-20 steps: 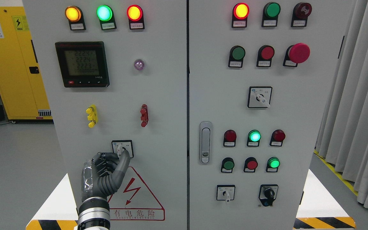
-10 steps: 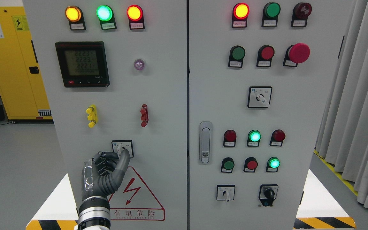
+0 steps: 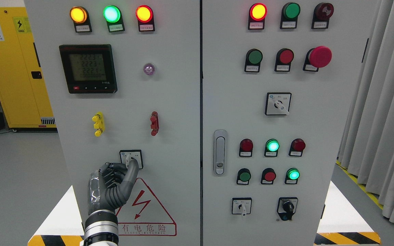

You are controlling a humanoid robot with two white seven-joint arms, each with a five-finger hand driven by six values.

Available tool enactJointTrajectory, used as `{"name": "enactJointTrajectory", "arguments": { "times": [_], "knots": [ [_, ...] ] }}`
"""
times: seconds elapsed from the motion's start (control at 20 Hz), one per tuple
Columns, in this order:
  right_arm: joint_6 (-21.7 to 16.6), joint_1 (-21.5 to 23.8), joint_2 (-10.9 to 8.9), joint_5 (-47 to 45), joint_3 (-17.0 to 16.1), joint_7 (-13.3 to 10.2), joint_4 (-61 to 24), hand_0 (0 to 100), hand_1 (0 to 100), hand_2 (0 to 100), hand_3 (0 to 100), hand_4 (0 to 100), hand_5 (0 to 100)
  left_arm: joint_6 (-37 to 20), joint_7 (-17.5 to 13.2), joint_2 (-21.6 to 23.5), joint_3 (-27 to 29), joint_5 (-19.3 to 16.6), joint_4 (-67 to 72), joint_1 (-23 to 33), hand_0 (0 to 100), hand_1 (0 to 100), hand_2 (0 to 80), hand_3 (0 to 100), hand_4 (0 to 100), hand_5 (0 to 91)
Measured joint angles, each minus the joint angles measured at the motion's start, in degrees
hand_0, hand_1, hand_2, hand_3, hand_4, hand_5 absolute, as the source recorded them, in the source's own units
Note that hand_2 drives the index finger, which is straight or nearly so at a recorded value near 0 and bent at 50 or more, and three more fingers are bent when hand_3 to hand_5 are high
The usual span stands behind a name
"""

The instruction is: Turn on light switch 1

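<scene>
Around the rotary switch (image 3: 131,159) you have bare panel left and right; above it the yellow terminal (image 3: 98,124) and red terminal (image 3: 154,123) jut out.

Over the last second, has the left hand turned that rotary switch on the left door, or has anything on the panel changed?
Barely anything moved. The left hand stays at the rotary switch on the left door, fingers on its knob; its thumb edged very slightly left. The knob's angle looks unchanged. The digits on the meter display changed. All indicator lamps stayed as they were, and the right hand is out of view.
</scene>
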Motion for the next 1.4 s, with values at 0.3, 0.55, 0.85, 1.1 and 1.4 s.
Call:
{"name": "enactJointTrajectory", "arguments": {
  "times": [0.3,0.55,0.85,1.1,1.4],
  "knots": [
    [0.0,0.0,0.0,0.0,0.0,0.0,0.0,0,50,4,0,0,0,0.0,0.3,0.0,0.0,0.0,0.1,-0.1,34,62,59.6,88,87,85.2],
    [0.0,0.0,0.0,0.0,0.0,0.0,0.0,0,50,4,0,0,0,0.0,0.0,0.0,0.0,0.0,0.1,-0.1,36,62,60.1,88,87,85.5],
    [0.0,0.0,0.0,0.0,0.0,0.0,0.0,0,50,4,0,0,0,0.0,-0.1,0.0,-0.1,0.0,0.2,-0.2,36,61,60.5,88,87,85.5],
    [0.0,0.0,0.0,0.0,0.0,0.0,0.0,0,50,4,0,0,0,0.0,-0.1,0.0,-0.2,0.0,0.2,-0.3,38,60,60.6,88,87,85.6],
    [0.0,0.0,0.0,0.0,0.0,0.0,0.0,0,50,4,0,0,0,0.1,-0.1,0.0,-0.3,0.0,0.2,-0.4,44,59,60.7,88,87,85.6]
  ]
}}
